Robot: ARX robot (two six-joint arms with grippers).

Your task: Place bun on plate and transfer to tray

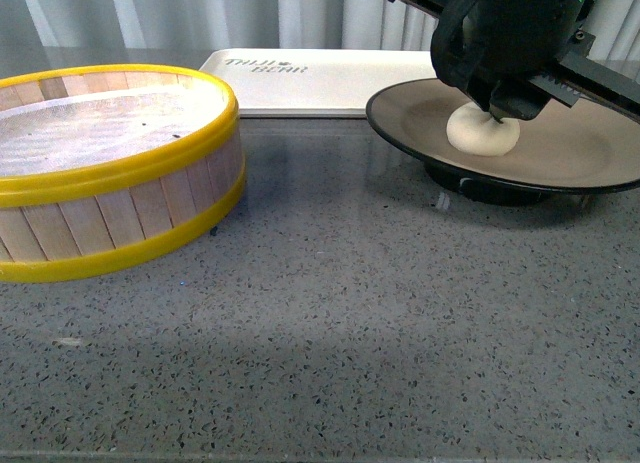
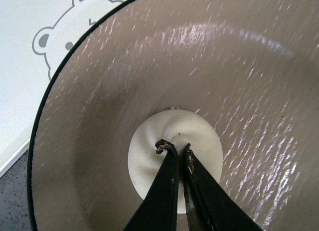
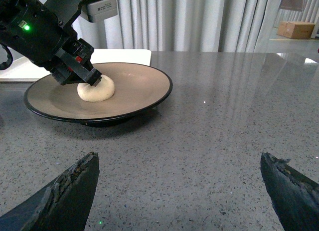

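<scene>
Here we are at the grey speckled stone table (image 1: 350,333), wide and glossy. Biggest thing on it is the yellow-rimmed wooden steamer basket (image 1: 120,218), sitting on the robot's left with a pale liner inside.

Behind it, further back, lies the cream-white tray (image 1: 350,83), flat on the table, dark lettering (image 1: 265,68) at its left end and a grey bear outline (image 2: 60,36) printed on it.

Now the plate (image 1: 570,148): taupe inside, black rim, black foot planted on the table just in front of the tray's right end, not on the tray. Whether rim and tray touch, I cannot tell.

The left gripper (image 2: 174,148) reaches down from above the plate, and look at that, its two black fingers are pinched almost together right on the twisted top of the bun (image 1: 482,133).

The right gripper (image 3: 178,158) hangs well apart from the plate, fingers spread wide with nothing between them but bare table beneath.

And the bun itself, small, white, pleated, sits near the middle of the plate, its base resting on the taupe surface.
</scene>
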